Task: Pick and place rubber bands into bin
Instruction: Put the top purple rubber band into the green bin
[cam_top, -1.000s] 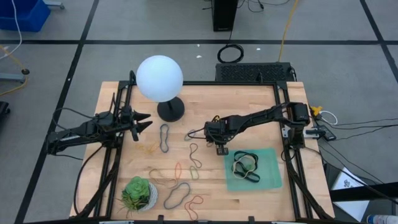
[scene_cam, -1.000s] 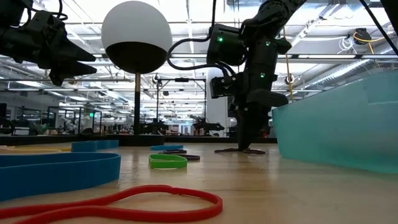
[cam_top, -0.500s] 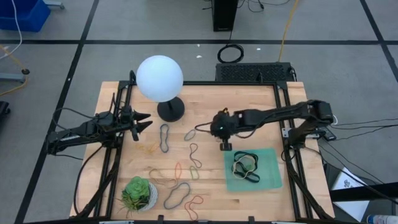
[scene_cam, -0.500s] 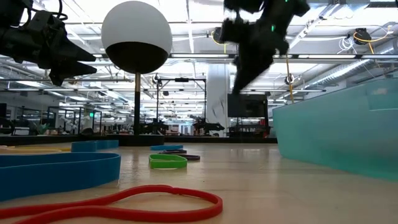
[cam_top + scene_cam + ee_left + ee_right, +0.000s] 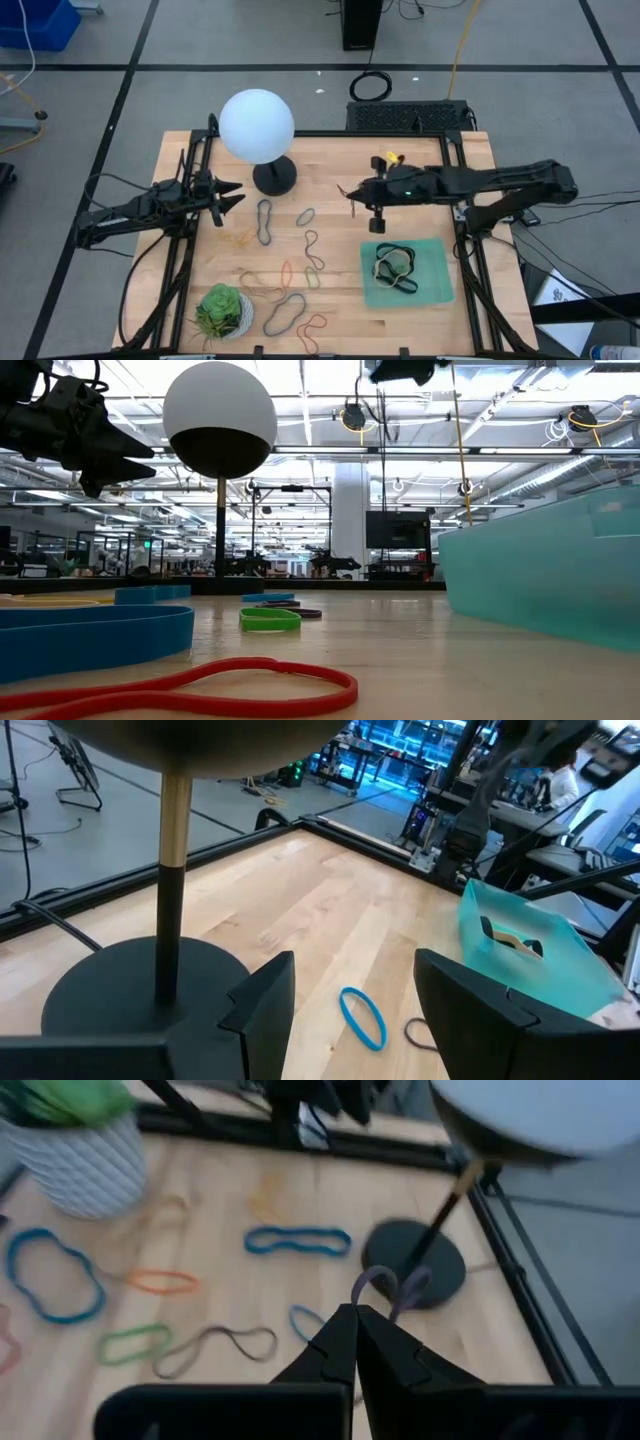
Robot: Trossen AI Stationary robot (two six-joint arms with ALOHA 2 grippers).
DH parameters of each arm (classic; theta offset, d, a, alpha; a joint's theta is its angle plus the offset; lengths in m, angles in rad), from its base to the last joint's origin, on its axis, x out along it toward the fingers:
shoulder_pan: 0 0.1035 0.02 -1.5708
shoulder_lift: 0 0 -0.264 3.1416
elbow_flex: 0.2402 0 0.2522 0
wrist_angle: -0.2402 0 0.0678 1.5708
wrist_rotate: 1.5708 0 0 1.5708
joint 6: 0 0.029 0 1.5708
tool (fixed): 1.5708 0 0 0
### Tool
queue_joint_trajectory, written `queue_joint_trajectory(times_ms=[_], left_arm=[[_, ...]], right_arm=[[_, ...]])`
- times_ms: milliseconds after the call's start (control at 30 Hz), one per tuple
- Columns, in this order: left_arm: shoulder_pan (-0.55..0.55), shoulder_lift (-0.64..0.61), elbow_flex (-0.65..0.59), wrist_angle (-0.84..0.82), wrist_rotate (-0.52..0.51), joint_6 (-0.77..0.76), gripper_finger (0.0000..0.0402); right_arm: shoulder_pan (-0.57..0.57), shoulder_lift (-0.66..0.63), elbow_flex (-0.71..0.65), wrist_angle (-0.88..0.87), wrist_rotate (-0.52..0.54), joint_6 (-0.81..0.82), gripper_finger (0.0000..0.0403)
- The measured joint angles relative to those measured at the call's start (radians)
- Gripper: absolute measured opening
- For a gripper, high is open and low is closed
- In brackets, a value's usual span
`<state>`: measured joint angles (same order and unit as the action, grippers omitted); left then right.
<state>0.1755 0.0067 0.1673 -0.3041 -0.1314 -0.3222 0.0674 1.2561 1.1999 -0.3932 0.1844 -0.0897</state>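
Since a small greyish rubber band (image 5: 388, 1288) is pinched between the pressed-together fingers of the right gripper (image 5: 357, 192), raised above the table (image 5: 330, 155), the mint-green bin (image 5: 434, 285) is judged to lie toward the near edge, nearer this arm; the left gripper (image 5: 232, 195) waits spread beside the globe lamp (image 5: 257, 125). No writing is legible.

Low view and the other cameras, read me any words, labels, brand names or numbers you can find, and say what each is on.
None can be read. The bin, the white pot and the globe lamp show no lettering. Screens and signs in the room behind are too small and blurred to read.
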Motion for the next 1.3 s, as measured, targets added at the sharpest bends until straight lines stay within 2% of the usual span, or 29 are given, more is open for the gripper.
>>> queue_joint_trajectory(times_ms=[167, 267, 567, 800, 1067, 1300], left_arm=[[0.000, 0.000, 0.000, 0.001, 0.000, 0.000, 0.0212], [0.000, 0.000, 0.000, 0.003, 0.000, 0.000, 0.0212], [0.000, 0.000, 0.000, 0.010, 0.001, 0.000, 0.0212], [0.000, 0.000, 0.000, 0.010, 0.001, 0.004, 0.0212], [0.000, 0.000, 0.000, 0.009, 0.001, 0.005, 0.0212], [0.000, 0.000, 0.000, 0.009, 0.002, 0.000, 0.0212]], right_arm=[[0.064, -0.050, 0.000, -0.022, -0.003, 0.044, 0.0000], [0.113, -0.068, 0.000, -0.096, -0.016, 0.126, 0.0000], [0.307, -0.059, 0.000, -0.353, -0.031, 0.482, 0.0000], [0.430, 0.029, -0.010, -0.509, -0.031, 0.750, 0.0000], [0.466, 0.130, -0.174, -0.458, -0.089, 0.977, 0.0000], [0.464, 0.142, -0.349, -0.268, -0.110, 1.021, 0.0000]])
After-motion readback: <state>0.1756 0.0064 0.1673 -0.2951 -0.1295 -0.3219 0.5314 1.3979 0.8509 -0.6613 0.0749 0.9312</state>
